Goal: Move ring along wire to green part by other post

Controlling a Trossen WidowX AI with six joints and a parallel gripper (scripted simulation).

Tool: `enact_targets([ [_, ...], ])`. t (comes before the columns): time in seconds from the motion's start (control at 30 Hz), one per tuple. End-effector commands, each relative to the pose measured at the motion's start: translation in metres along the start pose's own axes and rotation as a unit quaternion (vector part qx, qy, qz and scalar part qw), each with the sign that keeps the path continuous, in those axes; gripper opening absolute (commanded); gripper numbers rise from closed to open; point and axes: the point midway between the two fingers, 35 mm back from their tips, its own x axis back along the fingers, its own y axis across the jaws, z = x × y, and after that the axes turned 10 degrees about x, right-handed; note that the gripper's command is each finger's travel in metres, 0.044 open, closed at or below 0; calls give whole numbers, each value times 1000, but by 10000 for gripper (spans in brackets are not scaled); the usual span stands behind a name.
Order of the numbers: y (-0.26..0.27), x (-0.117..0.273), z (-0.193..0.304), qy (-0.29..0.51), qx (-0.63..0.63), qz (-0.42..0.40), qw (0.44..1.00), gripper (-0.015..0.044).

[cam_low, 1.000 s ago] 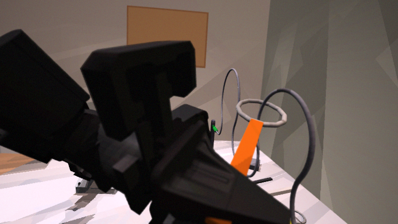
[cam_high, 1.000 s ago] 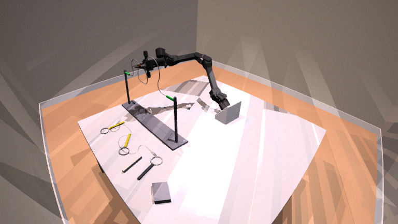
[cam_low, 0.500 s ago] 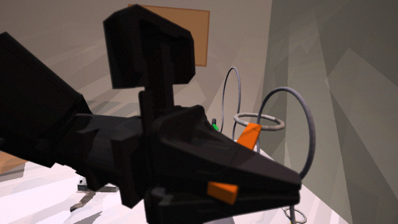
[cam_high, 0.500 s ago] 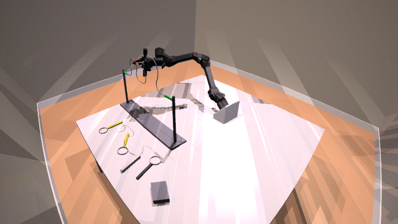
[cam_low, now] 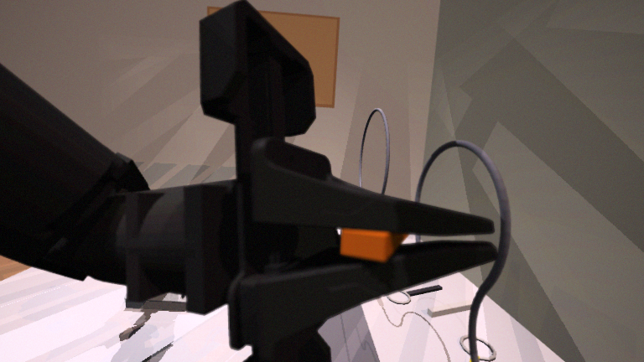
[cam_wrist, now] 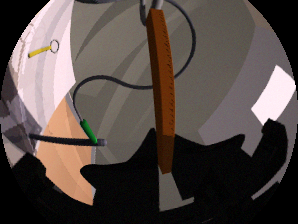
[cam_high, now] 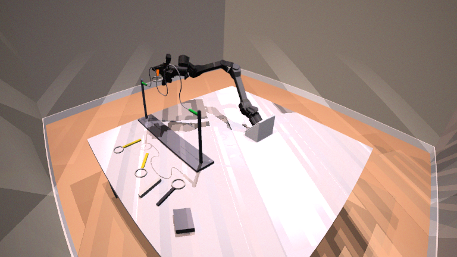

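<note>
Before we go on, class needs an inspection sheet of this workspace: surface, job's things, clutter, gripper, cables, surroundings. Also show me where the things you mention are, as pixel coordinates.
Surface: white table point(cam_high: 287, 191), shadows across it.
Job's things: orange handle point(cam_high: 157, 72) point(cam_low: 363, 245) point(cam_wrist: 163, 80) in the shut gripper point(cam_low: 495, 238); ring point(cam_high: 157, 76) below it; wire point(cam_high: 181, 92) point(cam_low: 505, 215) point(cam_wrist: 112, 78) between two posts.
Clutter: two yellow-handled loops, one black-handled loop point(cam_high: 178, 184), a bar point(cam_high: 150, 187), a block point(cam_high: 183, 219).
Cables: nothing seen.
Surroundings: orange floor, plain walls, brown board point(cam_low: 324, 58).

This looks like a robotics lab: a jointed black robot arm point(cam_high: 238, 84) reaches over a broad white bench point(cam_high: 303, 178), with a curved grey wire strung between two dark upright posts point(cam_high: 144, 102) point(cam_high: 200, 137).
</note>
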Motion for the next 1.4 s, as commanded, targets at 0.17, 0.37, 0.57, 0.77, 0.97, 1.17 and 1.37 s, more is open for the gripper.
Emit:
enact_targets([
  [0.17, -4, -1, 1, 0, 51, 32, 998, -150],
  [0.37, 0, -1, 2, 0, 56, 34, 998, -150],
  [0.57, 11, -1, 2, 1, 38, 24, 999, -150],
  [0.77, 27, 1, 0, 3, -1, 2, 1000, -150],
  [0.97, 43, 3, -3, 4, -46, -24, 999, -150],
  [1.17, 63, 8, -10, 6, -106, -59, 993, -150],
  [1.37, 82, 14, -20, 8, -168, -95, 981, -150],
])
